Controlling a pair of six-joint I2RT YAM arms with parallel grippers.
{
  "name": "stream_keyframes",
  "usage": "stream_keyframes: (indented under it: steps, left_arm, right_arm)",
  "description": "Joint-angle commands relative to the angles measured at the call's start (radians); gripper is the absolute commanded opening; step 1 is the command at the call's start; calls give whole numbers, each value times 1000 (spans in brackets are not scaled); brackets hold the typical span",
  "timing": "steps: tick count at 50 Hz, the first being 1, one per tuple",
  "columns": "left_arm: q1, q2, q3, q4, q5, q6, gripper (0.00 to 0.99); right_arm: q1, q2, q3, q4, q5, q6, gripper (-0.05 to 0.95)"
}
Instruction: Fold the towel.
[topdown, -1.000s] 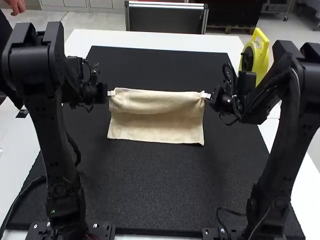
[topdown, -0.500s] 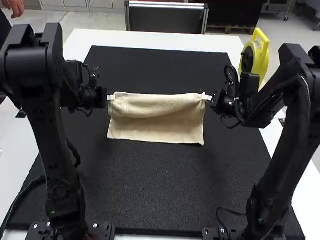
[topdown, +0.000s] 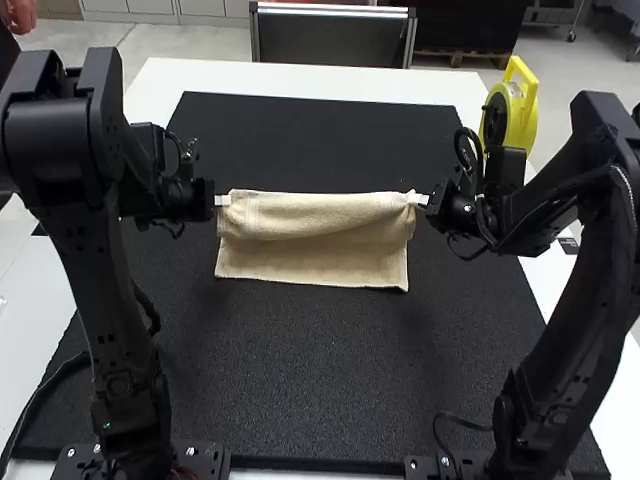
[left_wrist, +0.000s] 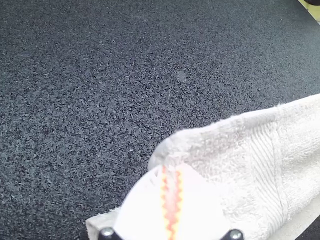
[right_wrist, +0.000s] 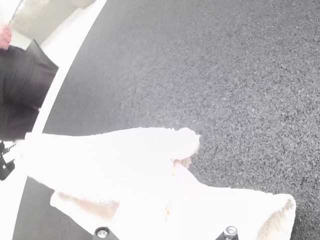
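Observation:
The cream towel (topdown: 315, 262) lies on the black mat with its far part lifted and rolled over the near layer. At its far left corner my left gripper (topdown: 224, 200) is shut on the cloth, and my right gripper (topdown: 412, 198) is shut on the far right corner. In the left wrist view, the white fingers of the left gripper (left_wrist: 171, 175) pinch the towel (left_wrist: 250, 160) with their orange pads together. The right gripper (right_wrist: 176, 170) holds the bunched corner of the towel (right_wrist: 115, 155) in the right wrist view.
A yellow reel (topdown: 510, 115) stands on the white table's (topdown: 300, 77) right side, close behind the right arm. The black mat (topdown: 320, 380) extends in front of and behind the towel. Cables lie near both arm bases.
The held far edge of the towel has come slightly nearer along with both grippers. My right arm's upper links have swung a little to the right.

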Motion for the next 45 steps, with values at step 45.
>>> stream_keyframes:
  steps: [45]
  left_arm:
    - [16, -74, -62, -39, -3, 59, 28]
  right_arm:
    - [-38, -122, -68, -144, -10, -76, -23]
